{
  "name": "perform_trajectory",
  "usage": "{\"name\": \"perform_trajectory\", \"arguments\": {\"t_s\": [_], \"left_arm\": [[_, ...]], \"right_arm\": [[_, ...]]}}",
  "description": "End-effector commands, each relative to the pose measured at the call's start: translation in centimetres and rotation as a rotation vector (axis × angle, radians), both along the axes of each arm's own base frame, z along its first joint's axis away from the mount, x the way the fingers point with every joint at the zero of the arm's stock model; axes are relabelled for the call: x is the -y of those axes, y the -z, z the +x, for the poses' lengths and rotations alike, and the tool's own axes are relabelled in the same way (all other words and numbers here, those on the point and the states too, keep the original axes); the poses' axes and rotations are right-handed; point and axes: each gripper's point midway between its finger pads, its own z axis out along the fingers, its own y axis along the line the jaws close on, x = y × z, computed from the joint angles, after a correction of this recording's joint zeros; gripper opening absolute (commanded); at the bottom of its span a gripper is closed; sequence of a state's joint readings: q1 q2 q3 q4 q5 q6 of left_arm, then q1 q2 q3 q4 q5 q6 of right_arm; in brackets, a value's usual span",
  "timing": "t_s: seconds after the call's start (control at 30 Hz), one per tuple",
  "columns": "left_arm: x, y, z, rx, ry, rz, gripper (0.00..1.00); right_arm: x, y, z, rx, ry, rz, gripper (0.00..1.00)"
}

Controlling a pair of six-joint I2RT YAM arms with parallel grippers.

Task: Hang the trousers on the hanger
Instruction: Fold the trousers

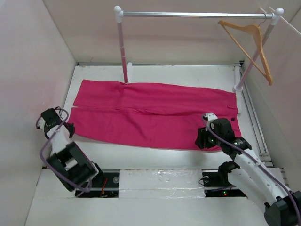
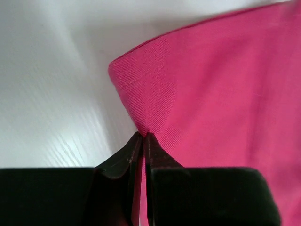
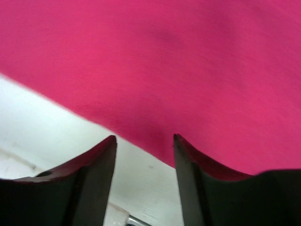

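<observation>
Left gripper: jaws pressed together, pinching the trousers at the hem edge just below the near-left corner. A thin strip of pink shows between the jaws, and the cloth puckers right at the tips. The hem corner is lifted slightly off the white table.

Right gripper: jaws spread, nothing between them. It sits at the near edge of the trousers towards the waist end. In the right wrist view the cloth edge runs diagonally between the tips, with one tip over bare table and the other over pink. Cannot tell whether the tips touch the fabric.

The trousers lie flat across the table, lengthwise left to right, with the two legs side by side. The hems are at the left and the waist at the right, where a small dark button shows.

The hanger hangs by its hook from the right end of the silver rail, tilted, beyond the waist end and up off the table. It is well apart from both grippers and not touching the trousers. The rail sits on two white posts. The left post stands at the far edge of the trousers, and the right post stands just off the far-right corner.
</observation>
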State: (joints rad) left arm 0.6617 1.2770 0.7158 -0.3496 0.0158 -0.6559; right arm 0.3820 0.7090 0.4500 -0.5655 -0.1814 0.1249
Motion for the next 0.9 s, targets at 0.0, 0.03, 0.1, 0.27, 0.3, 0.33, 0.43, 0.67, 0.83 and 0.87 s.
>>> {"name": "perform_trajectory", "arguments": {"t_s": [0.0, 0.03, 0.1, 0.27, 0.3, 0.33, 0.43, 0.67, 0.83, 0.87], "left_arm": [[0.5, -7.5, 1.0, 0.182, 0.012, 0.077, 0.0], [0.8, -8.8, 1.1, 0.213, 0.016, 0.091, 0.0], [1.5, -10.0, 1.2, 0.238, 0.027, 0.102, 0.0], [2.7, -12.1, 2.2, 0.277, 0.092, 0.169, 0.0], [3.1, -12.6, 2.5, 0.293, 0.101, 0.17, 0.0], [3.3, -13.3, 2.8, 0.318, 0.101, 0.173, 0.0], [4.7, -15.8, 4.1, 0.43, 0.119, 0.154, 0.0], [8.7, -19.3, 4.9, 0.58, 0.19, 0.102, 0.0], [8.9, -21.1, 6.3, 0.615, 0.218, 0.133, 0.0], [8.8, -21.6, 6.5, 0.622, 0.223, 0.141, 0.0]], "right_arm": [[3.0, -0.8, 0.3, -0.038, 0.2, -0.032, 0.58], [4.1, -0.8, 0.6, -0.056, 0.26, -0.039, 0.61], [5.1, -1.3, 0.7, -0.077, 0.3, -0.057, 0.62], [9.2, -2.4, 0.5, -0.138, 0.521, -0.137, 0.61], [10.0, -2.7, 0.4, -0.144, 0.573, -0.149, 0.59], [11.2, -2.4, 0.0, -0.166, 0.645, -0.152, 0.6], [12.4, -1.8, -0.5, -0.198, 0.765, -0.108, 0.6], [17.0, -1.3, -1.8, -0.375, 1.094, -0.182, 0.56], [13.5, 2.3, -2.7, -0.577, 1.197, -0.072, 0.53], [13.0, 3.3, -3.3, -0.605, 1.246, -0.046, 0.53]]}}
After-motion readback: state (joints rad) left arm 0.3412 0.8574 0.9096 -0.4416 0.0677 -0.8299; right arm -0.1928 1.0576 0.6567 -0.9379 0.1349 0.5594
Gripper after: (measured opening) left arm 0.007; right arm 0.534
